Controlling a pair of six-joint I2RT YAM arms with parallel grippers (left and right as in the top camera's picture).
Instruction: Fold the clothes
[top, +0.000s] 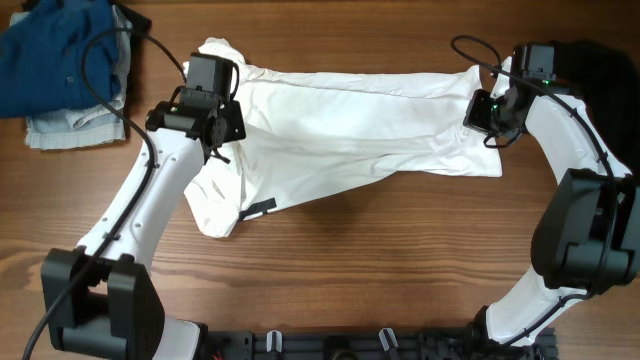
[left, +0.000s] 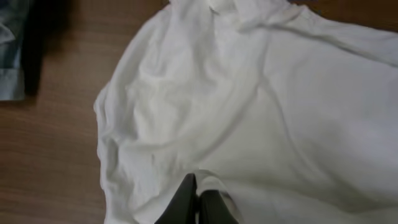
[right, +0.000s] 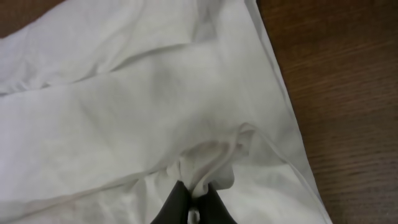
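Observation:
A white garment (top: 350, 130) lies spread across the middle of the wooden table, partly folded over itself. My left gripper (top: 222, 135) is at its left end, shut on a pinch of the white cloth (left: 208, 183). My right gripper (top: 488, 118) is at its right end, shut on a bunched fold of the same cloth (right: 208, 158). The garment's right hem (right: 280, 93) runs along bare wood in the right wrist view. A small dark tag (top: 258, 209) shows at the lower left edge.
A pile of blue and pale clothes (top: 60, 70) sits at the back left corner; its edge shows in the left wrist view (left: 12, 56). Black cables (top: 475, 48) run by both arms. A dark item (top: 600, 60) lies at the far right.

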